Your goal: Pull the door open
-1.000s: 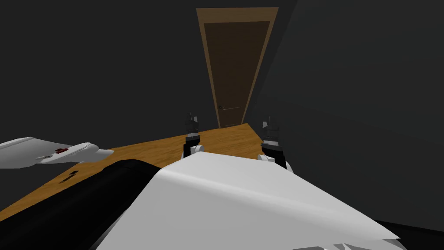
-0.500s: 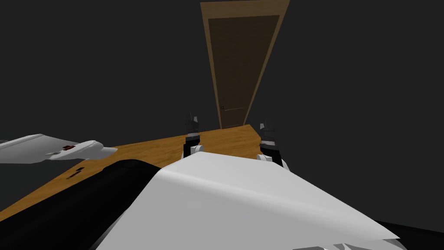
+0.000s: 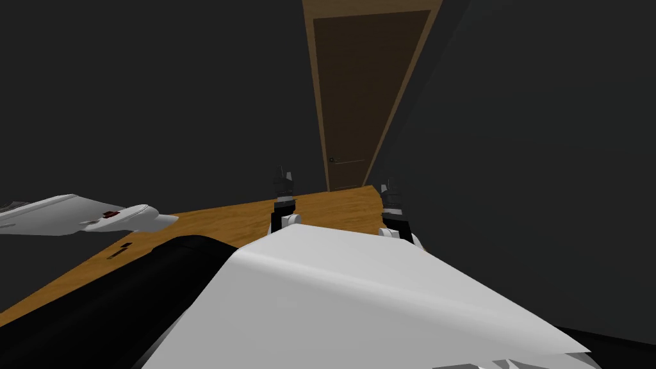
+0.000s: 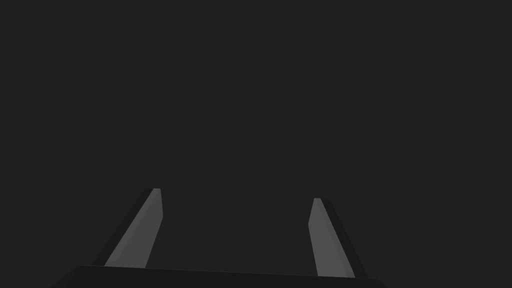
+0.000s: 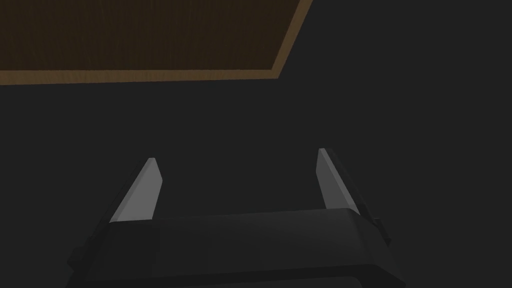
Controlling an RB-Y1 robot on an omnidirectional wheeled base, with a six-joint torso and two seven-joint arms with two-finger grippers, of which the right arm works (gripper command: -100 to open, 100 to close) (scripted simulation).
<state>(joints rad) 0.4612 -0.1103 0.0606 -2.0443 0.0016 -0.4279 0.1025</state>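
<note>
A dark brown door (image 3: 365, 83) in a lighter brown frame stands shut at the end of a wooden floor, ahead of me. Its small handle (image 3: 332, 159) sits low on the door's left side. My left gripper (image 3: 283, 175) and right gripper (image 3: 389, 189) are held up in front of my chest, well short of the door. The left gripper (image 4: 235, 195) is open against a flat dark grey wall. In the right wrist view the right gripper (image 5: 237, 155) is open too, with a corner of the door (image 5: 140, 35) and its frame beyond the fingers.
Dark grey walls close in on both sides of the wooden floor (image 3: 243, 218). A white, wing-shaped object (image 3: 83, 214) with a small red mark lies to the left. A black rounded mass (image 3: 96, 301) sits at the lower left.
I have moved closer to the door, which has grown and shifted slightly right in the head view. The white object on the left has drifted right. The left gripper keeps its pose, while the right gripper has shifted slightly inward.
</note>
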